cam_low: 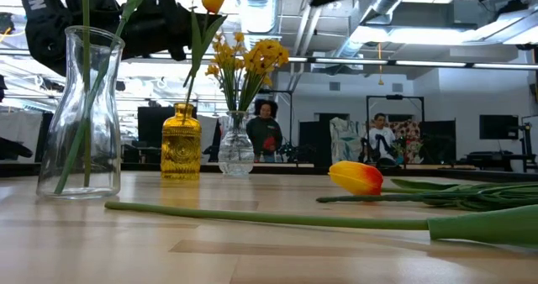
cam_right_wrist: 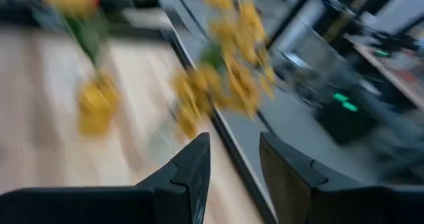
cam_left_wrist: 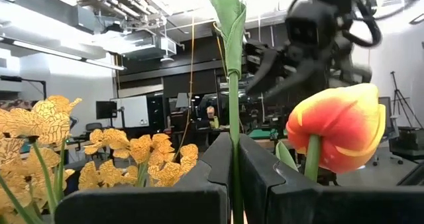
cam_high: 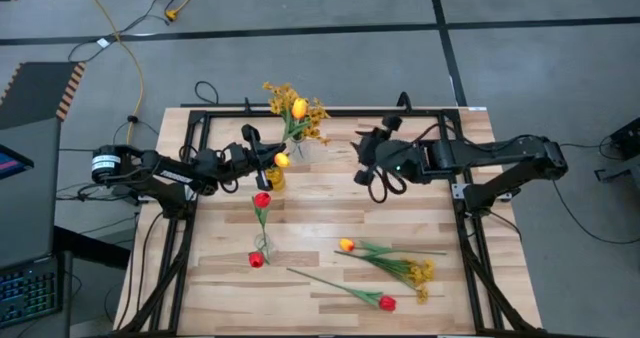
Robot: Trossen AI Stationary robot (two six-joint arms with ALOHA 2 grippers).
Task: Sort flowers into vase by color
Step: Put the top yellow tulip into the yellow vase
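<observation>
Tulip stem (cam_left_wrist: 232, 118) upright in left gripper (cam_left_wrist: 235, 177) jaws above amber vase (cam_low: 181, 143).

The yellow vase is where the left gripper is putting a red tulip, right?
Not red. The left gripper is shut on the stem of a yellow-orange tulip over the yellow vase, as the high view shows. The red tulips are elsewhere.

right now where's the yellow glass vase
In the high view the yellow glass vase stands left of the table's centre, under the left gripper, with the clear vase of mustard-yellow sprays just beyond it.
</observation>
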